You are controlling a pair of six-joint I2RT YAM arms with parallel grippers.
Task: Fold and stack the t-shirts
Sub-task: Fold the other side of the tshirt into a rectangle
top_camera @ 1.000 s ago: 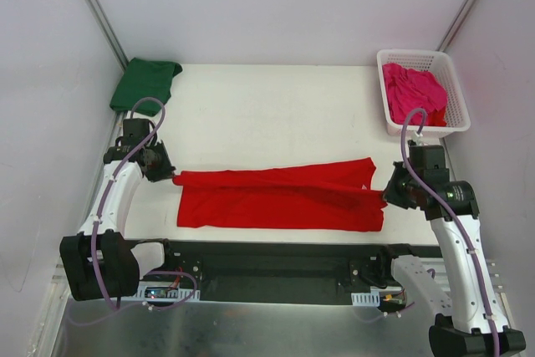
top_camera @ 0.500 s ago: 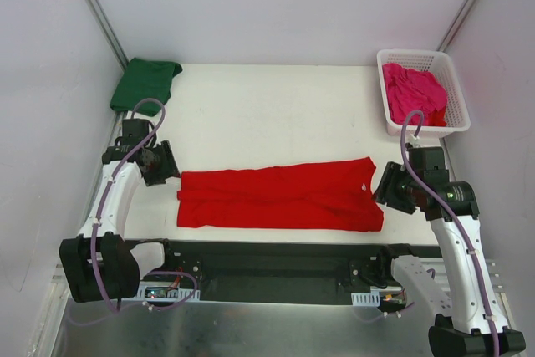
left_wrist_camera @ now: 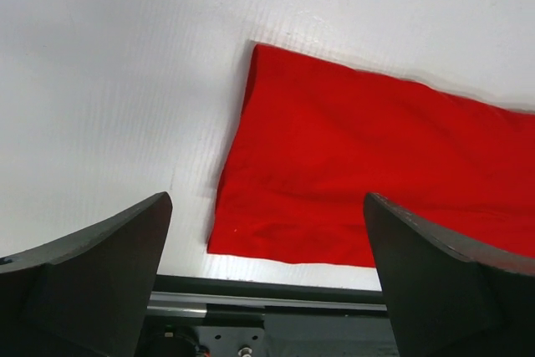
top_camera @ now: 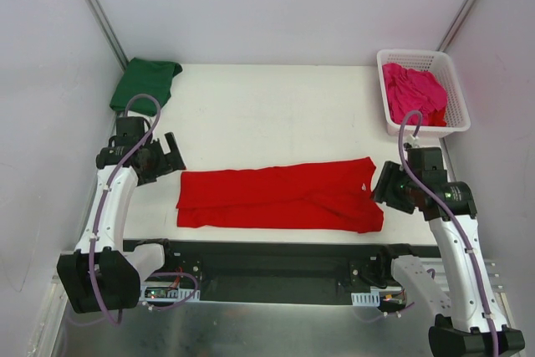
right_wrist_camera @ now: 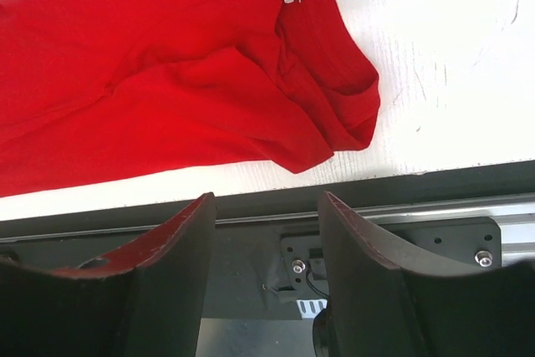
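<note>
A red t-shirt (top_camera: 280,196) lies folded lengthwise into a long strip near the table's front edge; its left end (left_wrist_camera: 351,165) and collar end (right_wrist_camera: 201,81) show in the wrist views. My left gripper (top_camera: 171,155) stands wide open just off the strip's left end, holding nothing. At the collar end my right gripper (top_camera: 383,190) is open and empty too. A dark green t-shirt (top_camera: 146,83) lies folded at the back left corner. The magenta pink t-shirt (top_camera: 414,94) sits crumpled in the basket.
The white lattice basket (top_camera: 456,94) stands at the back right corner. A black rail (top_camera: 276,261) runs along the table's front edge under the shirt. White walls close in both sides.
Both grippers opened and let go of the red shirt's ends. The cloth dropped flat onto the table, and my left gripper rose slightly, while the right stayed about where it was.
</note>
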